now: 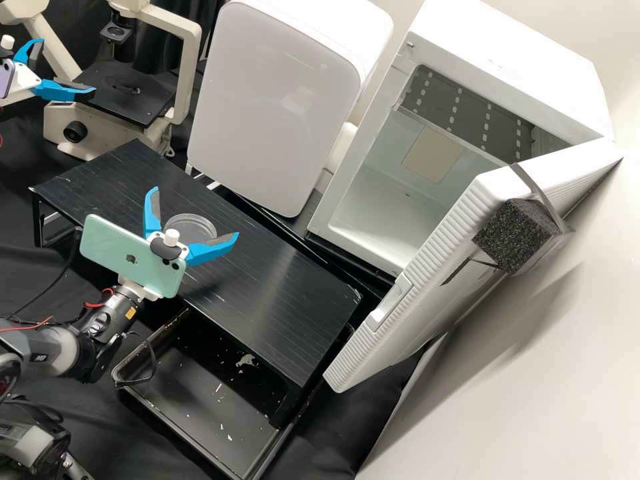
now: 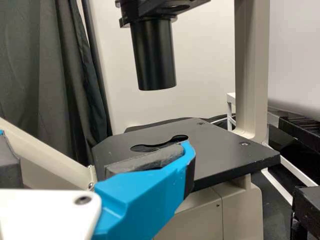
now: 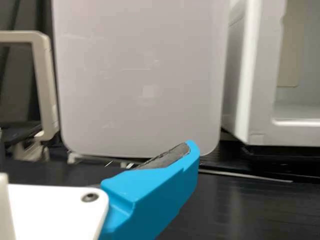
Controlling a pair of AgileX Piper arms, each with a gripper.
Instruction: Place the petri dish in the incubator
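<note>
The white left tool (image 1: 67, 66) is holding a bright blue, grey-padded finger (image 2: 142, 200) before a flat black microscope stage (image 2: 225, 152). A black cylinder (image 2: 154, 60) is hanging above it, a cream post (image 2: 251, 65) is standing behind, and a dark folded curtain (image 2: 55, 65) is draping beside a pale wall (image 2: 205, 65).

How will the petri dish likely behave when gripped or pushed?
The petri dish looks clear and thin-walled, so probably stiff and light. Its smooth, round side may slip in a loose grip. Low and flat, it would likely slide rather than tip.
</note>
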